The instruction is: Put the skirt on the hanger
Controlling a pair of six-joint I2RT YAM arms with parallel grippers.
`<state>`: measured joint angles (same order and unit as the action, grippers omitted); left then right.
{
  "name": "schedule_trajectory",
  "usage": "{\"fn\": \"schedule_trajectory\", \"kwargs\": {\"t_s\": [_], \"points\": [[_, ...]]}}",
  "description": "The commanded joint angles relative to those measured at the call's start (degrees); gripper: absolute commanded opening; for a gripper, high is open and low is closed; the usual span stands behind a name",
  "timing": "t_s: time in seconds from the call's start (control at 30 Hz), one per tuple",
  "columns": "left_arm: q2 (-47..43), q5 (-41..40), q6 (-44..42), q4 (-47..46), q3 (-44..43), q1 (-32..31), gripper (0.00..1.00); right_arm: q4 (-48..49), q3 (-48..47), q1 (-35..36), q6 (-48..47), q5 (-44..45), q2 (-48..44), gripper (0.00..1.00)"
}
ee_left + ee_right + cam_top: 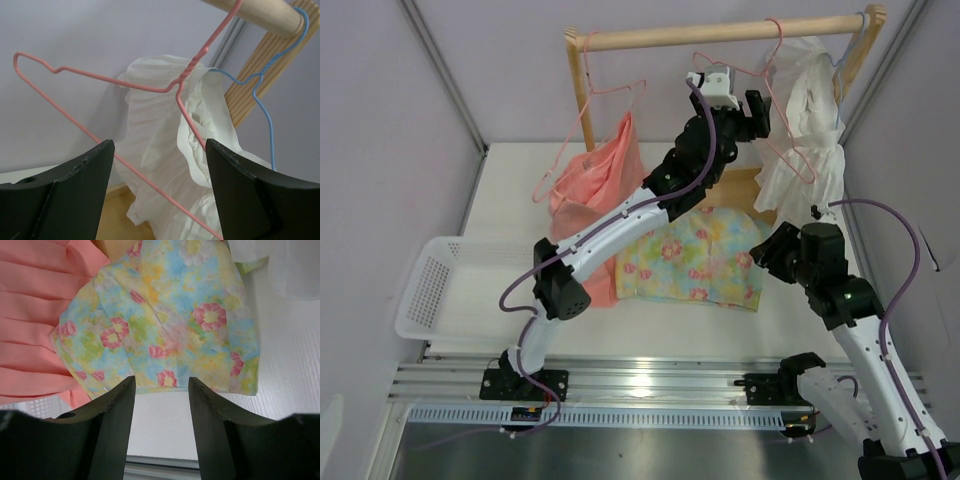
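Note:
The skirt (690,255), pastel floral cloth, lies flat on the table; in the right wrist view it (170,315) fills the upper middle. My right gripper (760,258) is open and empty, its jaws (161,382) above bare table just at the skirt's near hem. The bare pale-pink hanger (798,158) hangs by its hook from the wooden rod (720,35). My left gripper (760,118) is raised to it and open. In the left wrist view the hanger's (100,78) lower wire runs between the open fingers (160,190); I cannot tell if it touches them.
A white ruffled garment (805,130) on a light-blue hanger (270,125) hangs right behind the pink hanger. A salmon garment (595,190) on another pink hanger hangs at the rack's left. A white basket (445,290) stands at the table's left.

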<state>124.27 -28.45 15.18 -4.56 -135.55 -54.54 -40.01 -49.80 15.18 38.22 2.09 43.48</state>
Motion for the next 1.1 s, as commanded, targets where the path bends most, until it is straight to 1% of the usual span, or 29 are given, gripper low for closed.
{"fn": "schedule_trajectory", "kwargs": {"t_s": [0.0, 0.07, 0.1, 0.13, 0.2, 0.27, 0.3, 0.33, 0.37, 0.43, 0.47, 0.5, 0.57, 0.67, 0.8, 0.83, 0.97, 1.03, 1.07], "points": [[-1.8, -3.7, -3.8, -7.5, -2.1, -0.9, 0.79, -1.8, -5.5, 0.9, -4.5, -3.6, -1.7, 0.52], [-5.2, -5.6, -4.2, -9.1, 3.1, -0.9, 0.81, -2.3, -7.5, 1.5, -6.0, -5.1, -3.1, 0.53], [-6.7, -5.4, -4.4, -10.1, 5.2, -0.6, 0.81, -3.1, -10.5, 1.8, -6.9, -7.1, -3.2, 0.53], [-7.9, -4.9, -4.0, -10.9, 10.2, -0.3, 0.81, -3.3, -12.1, 1.9, -7.4, -8.5, -3.1, 0.54], [-9.7, -4.1, -3.1, -10.0, 11.8, 0.2, 0.81, -3.9, -15.6, 2.1, -8.0, -12.2, -1.5, 0.54], [-10.1, -3.5, -2.7, -8.6, 11.7, 0.4, 0.80, -4.3, -21.6, 2.3, -8.4, -12.8, 0.5, 0.54], [-10.4, -3.5, -2.6, -7.7, 12.1, 0.4, 0.80, -4.3, -24.1, 2.4, -8.8, -12.5, 1.2, 0.54], [-11.0, -3.5, -2.4, -7.7, 12.5, 0.4, 0.79, -4.0, -29.2, 2.4, -9.0, -11.8, 2.1, 0.55], [-11.8, -3.5, -2.3, -8.1, 15.6, 0.4, 0.80, -3.2, -31.6, 2.4, -10.0, -10.6, 3.0, 0.55], [-14.0, -3.5, -1.5, -9.3, 17.8, 0.6, 0.80, -1.8, -35.9, 2.3, -11.9, -6.1, 6.9, 0.55], [-14.6, -3.4, -1.0, -9.2, 19.2, 0.7, 0.80, -1.0, -40.0, 2.3, -14.5, -3.0, 8.8, 0.56], [-15.1, -2.9, -0.8, -8.9, 19.3, 0.8, 0.80, -0.3, -41.9, 2.1, -15.9, -2.2, 12.4, 0.55], [-15.5, -3.0, -0.8, -7.6, 19.3, 0.9, 0.79, 2.0, -45.9, 1.1, -18.5, -0.5, 15.5, 0.56], [-18.0, -3.9, -0.7, -5.6, 20.8, 1.0, 0.78, 8.3, -49.4, -0.1, -20.4, -1.3, 20.9, 0.56], [-21.2, -3.4, 0.3, -2.6, 23.8, 1.4, 0.78, 12.4, -52.8, -0.9, -23.3, -0.7, 27.6, 0.57], [-23.2, -2.9, 0.6, -2.0, 26.4, 1.5, 0.78, 15.5, -53.0, -1.2, -24.0, -0.6, 29.7, 0.58], [-28.9, -1.2, 1.6, -1.5, 34.4, 2.2, 0.77, 20.9, -55.5, -3.3, -25.2, -1.5, 35.2, 0.58], [-31.1, -0.1, 1.6, -1.7, 36.3, 2.6, 0.77, 23.6, -55.8, -4.0, -25.2, -1.4, 36.8, 0.59], [-32.0, 0.4, 1.9, -1.5, 38.7, 2.8, 0.77, 25.4, -56.2, -4.2, -25.5, -1.4, 38.5, 0.59]]}}
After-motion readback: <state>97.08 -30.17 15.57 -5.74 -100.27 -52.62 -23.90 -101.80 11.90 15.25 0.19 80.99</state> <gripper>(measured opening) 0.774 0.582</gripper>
